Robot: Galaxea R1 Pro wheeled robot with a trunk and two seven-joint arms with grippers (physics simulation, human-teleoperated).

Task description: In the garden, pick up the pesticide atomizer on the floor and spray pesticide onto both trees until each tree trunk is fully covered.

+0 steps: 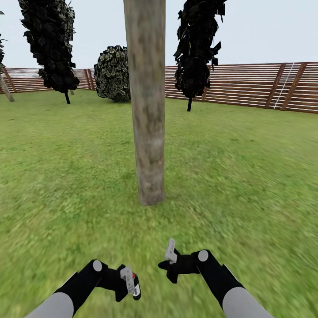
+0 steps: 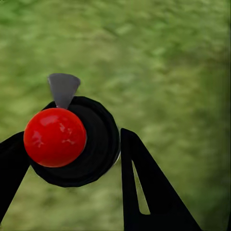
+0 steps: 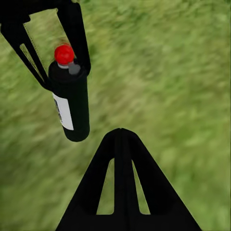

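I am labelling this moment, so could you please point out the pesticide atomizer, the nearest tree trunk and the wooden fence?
pesticide atomizer (image 3: 72, 106): right wrist view, on its dark body beside the white label.
tree trunk (image 1: 148, 115): head view, mid-height on the mottled bark.
wooden fence (image 1: 238, 86): head view, on the horizontal slats right of the trunk.

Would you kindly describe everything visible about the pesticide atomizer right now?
The pesticide atomizer is a small dark cylindrical bottle with a white label, a grey nozzle and a glossy red round top. It is held off the grass, clamped near its neck between the left gripper's black fingers, its body hanging free below them.
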